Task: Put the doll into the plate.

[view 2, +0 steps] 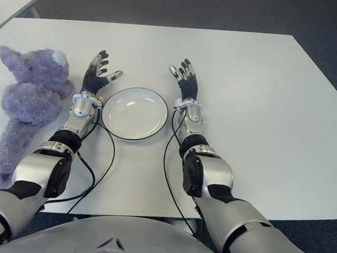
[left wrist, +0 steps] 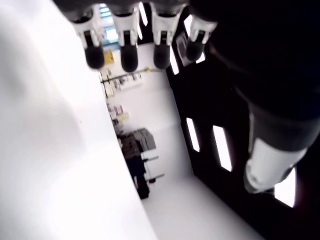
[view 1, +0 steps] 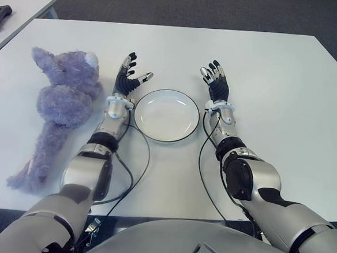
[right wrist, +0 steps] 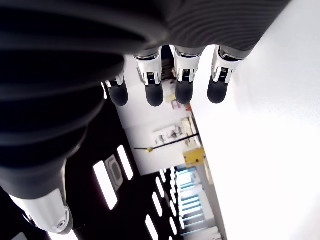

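Plush purple doll point(view 1: 59, 110) is lying just outside my left hand point(view 1: 127, 77); I'm holding both hands spread and empty, right hand point(view 1: 216, 80) flanking the plate point(view 1: 167, 115). Soft, light, probably squashy: I'm aiming for its torso.

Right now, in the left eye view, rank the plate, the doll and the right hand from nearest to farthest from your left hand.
From the left hand, fingers spread and empty:
1. Plate, just beside it toward the table's middle, nearest.
2. Doll, on its outer side, lying on the table.
3. Right hand, open, beyond the plate, farthest.
Plate and doll are fairly close in rank.
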